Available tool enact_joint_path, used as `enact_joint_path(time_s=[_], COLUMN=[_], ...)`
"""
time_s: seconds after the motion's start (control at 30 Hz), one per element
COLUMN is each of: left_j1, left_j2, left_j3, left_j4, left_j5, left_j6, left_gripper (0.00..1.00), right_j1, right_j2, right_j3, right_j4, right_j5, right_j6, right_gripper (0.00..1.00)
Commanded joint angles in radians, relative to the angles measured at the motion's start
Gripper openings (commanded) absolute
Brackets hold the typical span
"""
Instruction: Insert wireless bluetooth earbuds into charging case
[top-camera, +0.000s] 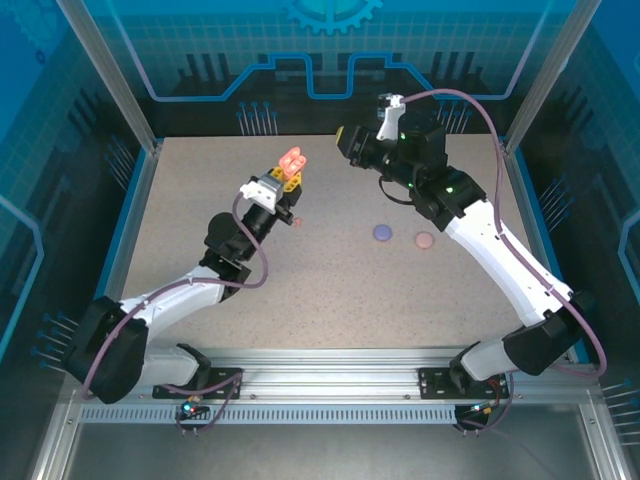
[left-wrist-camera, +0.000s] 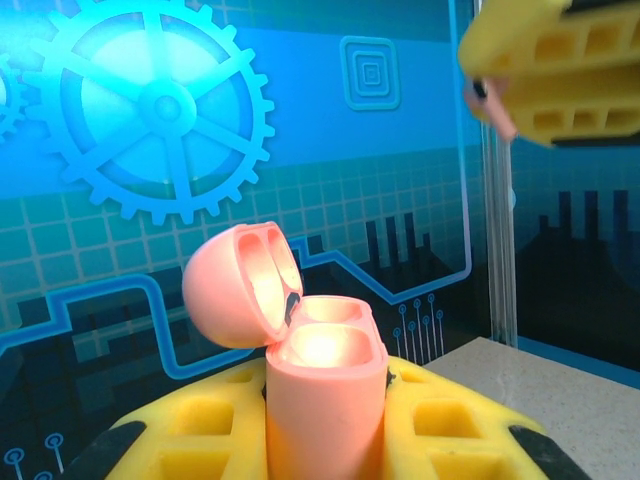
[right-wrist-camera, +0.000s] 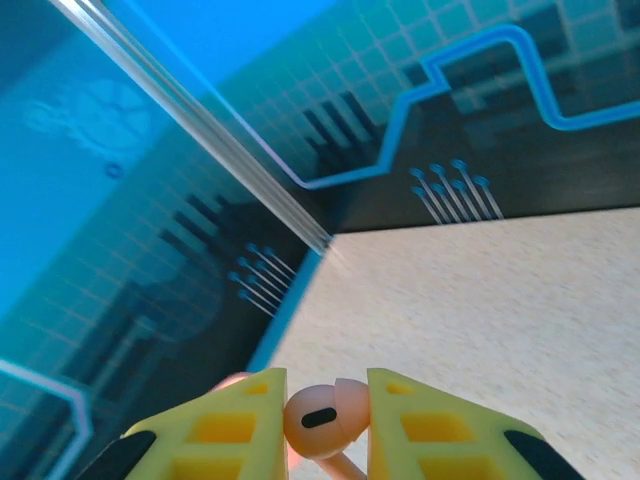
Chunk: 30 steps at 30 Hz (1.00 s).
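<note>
The earbud (right-wrist-camera: 320, 420) is sitting at bottom centre of the right wrist view, your right fingers (right-wrist-camera: 430, 430) clamping its round head. It is probably being light and slippery. Your left fingers (left-wrist-camera: 440, 420) are gripping the open charging case (left-wrist-camera: 325, 390), lower centre.

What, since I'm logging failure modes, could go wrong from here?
1. The earbud is pinched only at the tips of the right fingers; being round, it could twist or slip out.
2. The charging case, in the left fingers, has its lid standing open beside the wells, so the approach might knock it.
</note>
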Motion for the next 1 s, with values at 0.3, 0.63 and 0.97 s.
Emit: enact_joint_path(time_s=[0.3,0.63,0.97], left_j1=[-0.057,-0.072,-0.072], left_j2=[0.128,0.155,0.145], left_j3=[0.178,0.229,0.226], left_j4=[0.136,0.095,0.077], left_j5=[-0.039,-0.016,-0.015], left_j6=[0.027,0.024,0.007], left_gripper=[0.00,0.00,0.00], right_j1=[0.018,0.061,0.077], right_j2=[-0.025,-0.003,0.016], right_j3=[-0.213,-0.259,-0.287], right_j4=[0.605,0.686,0.688], right_j5=[-0.152,-0.155,-0.161], right_j6=[0.126,0.134,0.138], right_gripper=[0.22,0.22,0.21])
